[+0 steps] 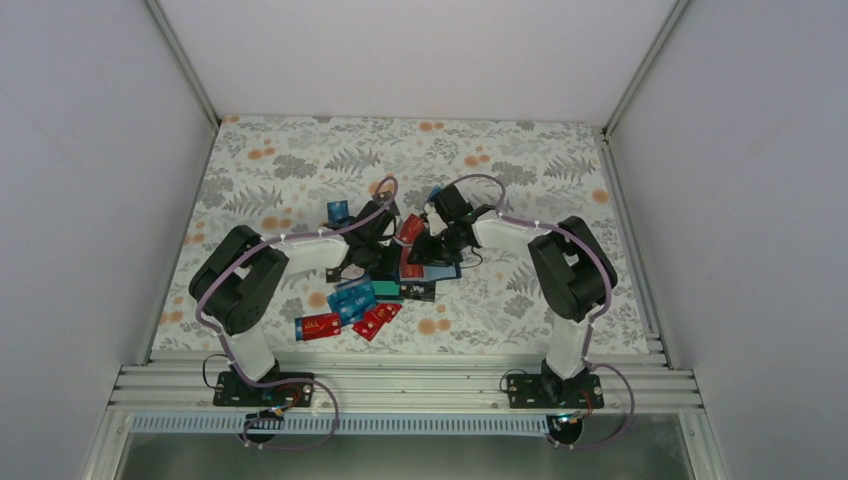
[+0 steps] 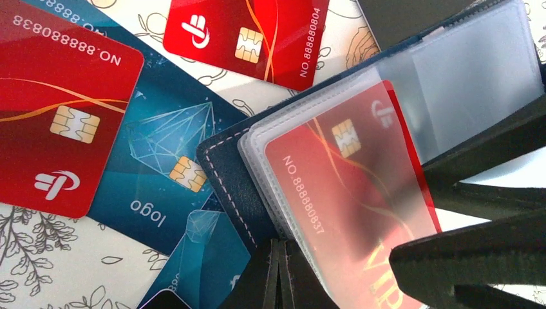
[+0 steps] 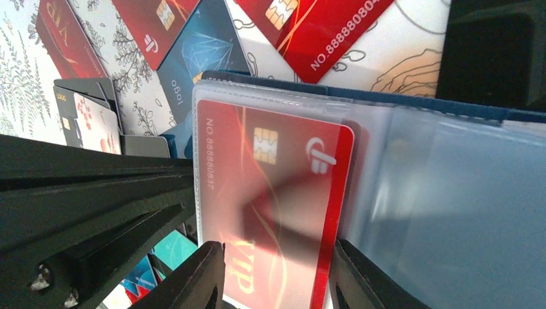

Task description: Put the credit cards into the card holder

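Note:
The navy card holder (image 2: 235, 187) lies open on the floral table, its clear sleeves (image 3: 451, 193) spread out. A red credit card (image 3: 277, 193) marked VIP sits partly inside one sleeve. My right gripper (image 3: 278, 280) is part open around this card, one jaw against each long edge. My left gripper (image 2: 281, 275) is shut, fingers pressed together, its tip resting at the holder's navy edge beside the sleeves. Both grippers meet over the holder (image 1: 435, 270) at mid-table. Loose cards lie around: a red one (image 2: 64, 122), a blue one (image 2: 161, 161), another red one (image 2: 251, 35).
More cards lie near the front: blue (image 1: 352, 298), red (image 1: 320, 326) and red (image 1: 378, 320). A blue card (image 1: 338, 212) sits behind the left wrist. White enclosure walls bound the table on three sides.

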Controlling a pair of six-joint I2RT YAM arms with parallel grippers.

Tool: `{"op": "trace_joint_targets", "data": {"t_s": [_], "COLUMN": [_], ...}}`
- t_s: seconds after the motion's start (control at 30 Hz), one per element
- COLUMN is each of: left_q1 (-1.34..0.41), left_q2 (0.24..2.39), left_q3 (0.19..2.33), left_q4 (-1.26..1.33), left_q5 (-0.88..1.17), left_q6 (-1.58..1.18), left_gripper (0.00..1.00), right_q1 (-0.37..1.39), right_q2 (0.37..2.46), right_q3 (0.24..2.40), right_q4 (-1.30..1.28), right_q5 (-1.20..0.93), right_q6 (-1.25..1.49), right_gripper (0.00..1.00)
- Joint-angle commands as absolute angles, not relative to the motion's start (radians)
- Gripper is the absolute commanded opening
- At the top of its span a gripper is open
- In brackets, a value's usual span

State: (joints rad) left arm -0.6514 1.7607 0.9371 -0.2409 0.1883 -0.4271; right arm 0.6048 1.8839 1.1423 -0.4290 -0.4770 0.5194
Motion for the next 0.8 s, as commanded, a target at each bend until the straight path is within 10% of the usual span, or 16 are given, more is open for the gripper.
{"op": "trace_joint_targets", "data": {"t_s": [0.0, 0.33, 0.77], "left_q1": [-0.653, -0.634, -0.634], "left_q2": [1.767, 1.662, 1.395], "left_q3": [0.941, 0.895, 0.790], "left_q4": [-0.246, -0.220, -0.501], "left_q5": [0.153, 0.109, -0.117], "left_q6": [-0.433, -0.453, -0.629], "left_gripper": [0.03, 0.04, 0.02], "right_q1": [0.638, 0.629, 0.776], "right_q2": [1.841, 1.717, 1.555], "right_q3": [1.150, 1.142, 0.943], "right_q4": [-0.401, -0.496, -0.252], "right_q5": [-0.527, -0.333, -0.612], "right_q6": [0.532, 0.471, 0.572], "right_gripper": [0.43, 0.43, 0.46]}}
